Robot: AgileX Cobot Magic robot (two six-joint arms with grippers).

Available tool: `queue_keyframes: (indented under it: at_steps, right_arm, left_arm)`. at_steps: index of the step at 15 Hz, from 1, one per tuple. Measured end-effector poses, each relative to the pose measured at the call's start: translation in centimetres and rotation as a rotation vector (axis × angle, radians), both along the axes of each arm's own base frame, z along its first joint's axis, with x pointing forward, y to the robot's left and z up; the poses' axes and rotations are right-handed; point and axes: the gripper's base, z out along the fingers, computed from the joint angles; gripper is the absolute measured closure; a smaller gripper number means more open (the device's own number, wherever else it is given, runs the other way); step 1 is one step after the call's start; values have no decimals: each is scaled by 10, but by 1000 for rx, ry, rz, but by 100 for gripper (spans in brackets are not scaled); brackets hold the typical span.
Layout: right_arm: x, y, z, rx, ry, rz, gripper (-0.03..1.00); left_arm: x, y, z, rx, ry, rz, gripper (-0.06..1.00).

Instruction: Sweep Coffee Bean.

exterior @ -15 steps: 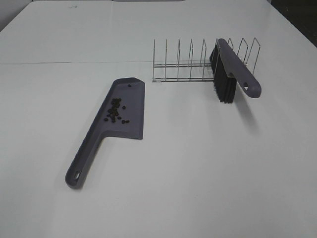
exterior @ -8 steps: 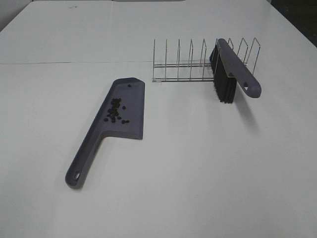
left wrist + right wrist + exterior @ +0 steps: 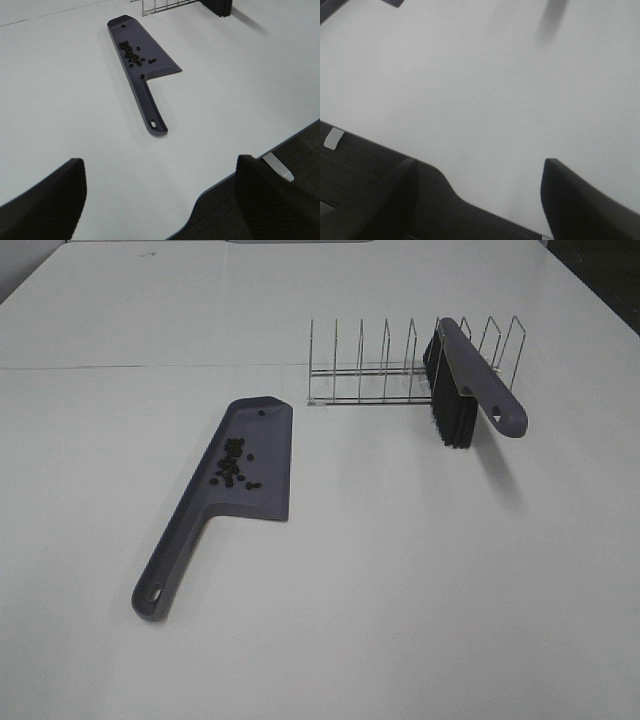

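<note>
Left tool (image 3: 160,200) and right tool (image 3: 477,192) are hanging released, grasping nothing. Coffee bean (image 3: 233,464) cluster is sitting in the dustpan (image 3: 262,480); a careless handle lift risks spilling it onto the counter (image 3: 400,570).

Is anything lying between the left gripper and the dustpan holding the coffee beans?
Nothing visible. In the left wrist view, only bare white table separates the open left gripper from the dustpan, where the coffee beans sit.

No readable text, label, brand, number or sign on anything in view.
</note>
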Motion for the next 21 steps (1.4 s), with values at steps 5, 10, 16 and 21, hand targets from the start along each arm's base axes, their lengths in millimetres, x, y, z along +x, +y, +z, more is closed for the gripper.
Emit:
queue_keyframes:
  at_steps: [5,10,16,21]
  right_arm:
    - [2,-4,0,0,0,-95,36]
    - [-8,-11,4,7,-82,-236,36]
    - [-47,-9,8,26,-332,-241,36]
    - [-52,-9,8,29,-365,-240,36]
  left_arm:
    - [2,2,0,-1,0,255,18]
    - [1,4,0,-5,-15,425,18]
    - [-14,5,0,-28,-107,455,18]
    - [-14,5,0,-28,-107,455,18]
